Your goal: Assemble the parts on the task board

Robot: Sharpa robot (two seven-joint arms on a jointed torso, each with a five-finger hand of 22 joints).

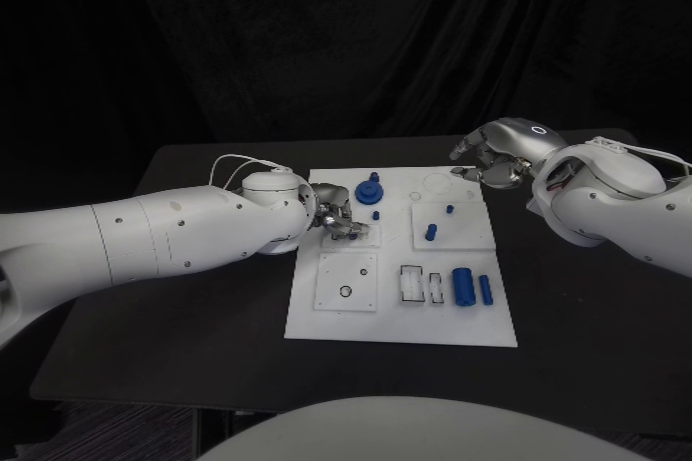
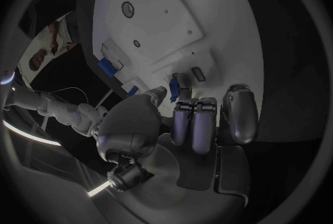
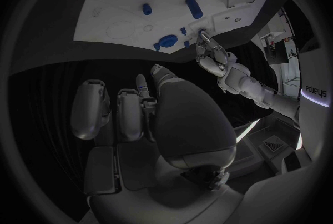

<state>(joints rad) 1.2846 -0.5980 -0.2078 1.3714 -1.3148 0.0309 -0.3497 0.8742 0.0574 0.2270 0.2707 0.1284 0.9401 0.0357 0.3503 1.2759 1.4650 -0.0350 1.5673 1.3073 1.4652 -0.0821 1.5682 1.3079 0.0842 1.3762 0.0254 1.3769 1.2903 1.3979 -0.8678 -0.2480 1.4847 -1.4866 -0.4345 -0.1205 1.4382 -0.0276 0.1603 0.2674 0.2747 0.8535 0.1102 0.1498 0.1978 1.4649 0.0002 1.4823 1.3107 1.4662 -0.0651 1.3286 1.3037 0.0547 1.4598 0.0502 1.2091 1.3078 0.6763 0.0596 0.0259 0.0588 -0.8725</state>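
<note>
Task board (image 1: 325,316) lies on bench (image 1: 173,361). Large blue cylinder (image 1: 463,286) lies near its near-right corner, long axis near-to-far. Left hand (image 1: 335,219) pinches small blue part (image 2: 174,86) over board. Right hand (image 1: 495,153) hovers at far edge, fingers curled, holding nothing.

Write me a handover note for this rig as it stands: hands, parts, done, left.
Left robot hand: over the task board at its left edge, fingers pinching beside a small blue peg; hold unclear.
Right robot hand: off the board's far right corner, curled, nothing visible in it.
Parts: blue gear far side, short blue pin on the right plate, large blue cylinder and thin blue rod near right.
Done: cannot tell. Left: cylinder and rod lie loose.
</note>
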